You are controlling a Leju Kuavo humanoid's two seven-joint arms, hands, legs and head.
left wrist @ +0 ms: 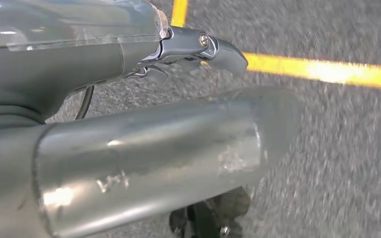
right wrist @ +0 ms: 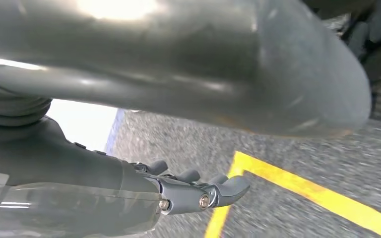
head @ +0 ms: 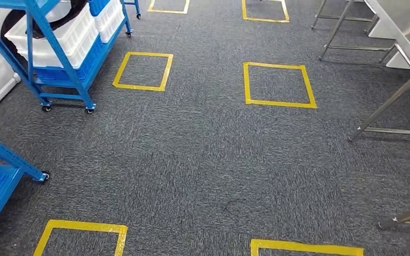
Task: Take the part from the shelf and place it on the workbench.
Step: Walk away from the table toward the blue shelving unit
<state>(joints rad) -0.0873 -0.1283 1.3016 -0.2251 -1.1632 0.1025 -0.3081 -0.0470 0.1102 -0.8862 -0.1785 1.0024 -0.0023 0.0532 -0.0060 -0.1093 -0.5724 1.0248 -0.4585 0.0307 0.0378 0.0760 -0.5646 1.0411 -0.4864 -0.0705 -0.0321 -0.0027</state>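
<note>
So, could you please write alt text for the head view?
Grey carpet marked with yellow tape squares. Blue wheeled shelves holding white bins stand at the upper left, and the legs of a steel workbench run along the right edge.

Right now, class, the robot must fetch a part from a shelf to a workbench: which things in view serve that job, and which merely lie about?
Job:
- blue shelf with white bins
- steel workbench
- left hand, holding nothing
- right hand, holding nothing

Lying about:
- yellow tape squares
- carpet
- second blue rack
</note>
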